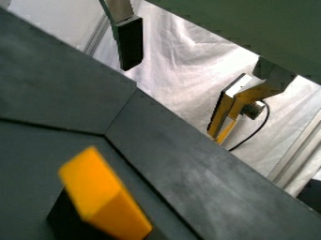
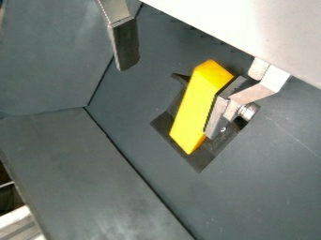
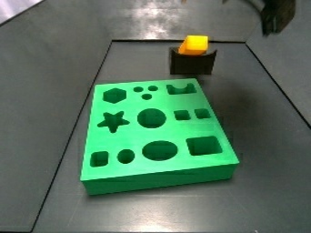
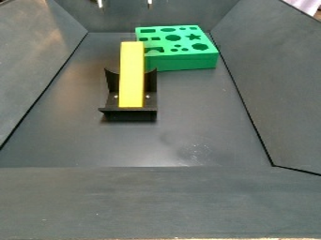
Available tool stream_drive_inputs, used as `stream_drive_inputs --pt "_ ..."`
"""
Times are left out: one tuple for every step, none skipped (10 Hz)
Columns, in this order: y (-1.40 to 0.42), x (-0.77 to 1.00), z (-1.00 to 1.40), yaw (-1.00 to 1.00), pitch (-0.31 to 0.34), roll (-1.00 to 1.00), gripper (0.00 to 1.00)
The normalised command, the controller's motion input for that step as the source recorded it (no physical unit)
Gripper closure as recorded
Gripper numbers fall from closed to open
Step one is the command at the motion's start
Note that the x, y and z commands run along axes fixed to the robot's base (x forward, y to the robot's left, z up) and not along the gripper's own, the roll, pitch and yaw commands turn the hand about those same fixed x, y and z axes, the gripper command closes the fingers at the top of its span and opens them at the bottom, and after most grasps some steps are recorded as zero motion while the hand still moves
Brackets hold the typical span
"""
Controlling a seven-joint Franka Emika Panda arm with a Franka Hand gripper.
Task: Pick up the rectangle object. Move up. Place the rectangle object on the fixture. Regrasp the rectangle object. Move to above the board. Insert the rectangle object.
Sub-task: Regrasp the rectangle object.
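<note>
The yellow block (image 4: 130, 72) leans on the dark fixture (image 4: 127, 105) at centre left in a side view, with the green board (image 4: 179, 46) behind it at the top. The gripper (image 2: 175, 66) hangs above, its fingers (image 2: 124, 42) spread wide and holding nothing, clear of the block in one wrist view.

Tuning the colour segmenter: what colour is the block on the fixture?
Orange-yellow. The rectangle object shows best in a side view, lying on the dark fixture; gripper empty.
</note>
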Motion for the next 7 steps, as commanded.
stream_drive_inputs --pt "0.03 0.06 -1.00 0.00 -0.125 0.07 0.00" --pt "0.03 0.06 -1.00 -0.03 -0.113 0.06 0.00" --pt "0.03 0.06 -1.00 -0.04 -0.107 0.06 0.00" --pt "0.02 0.06 -1.00 -0.05 -0.089 0.06 0.00" --pt "0.02 0.07 -0.95 -0.06 -0.074 0.06 0.00" --pt "0.01 0.06 -0.72 -0.06 -0.051 0.05 0.00" --pt "0.01 0.06 -0.61 -0.05 -0.038 0.06 0.00"
